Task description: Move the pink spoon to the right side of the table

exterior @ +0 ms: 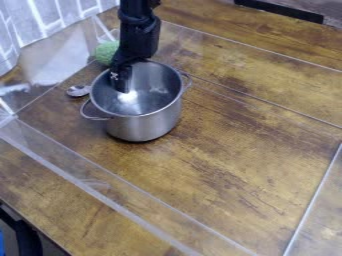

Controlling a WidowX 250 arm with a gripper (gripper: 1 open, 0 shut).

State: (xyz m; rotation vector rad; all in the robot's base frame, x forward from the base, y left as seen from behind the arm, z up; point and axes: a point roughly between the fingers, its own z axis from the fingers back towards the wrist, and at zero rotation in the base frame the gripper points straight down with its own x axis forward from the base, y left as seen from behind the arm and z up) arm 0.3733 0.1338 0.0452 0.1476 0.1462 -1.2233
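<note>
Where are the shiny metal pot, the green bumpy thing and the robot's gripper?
Shiny steel pot (147,125): camera view, on its front outer wall.
Green knobbly item (103,50): camera view, on the part showing left of the arm.
Black gripper (120,84): camera view, at its tip over the pot's opening.
</note>
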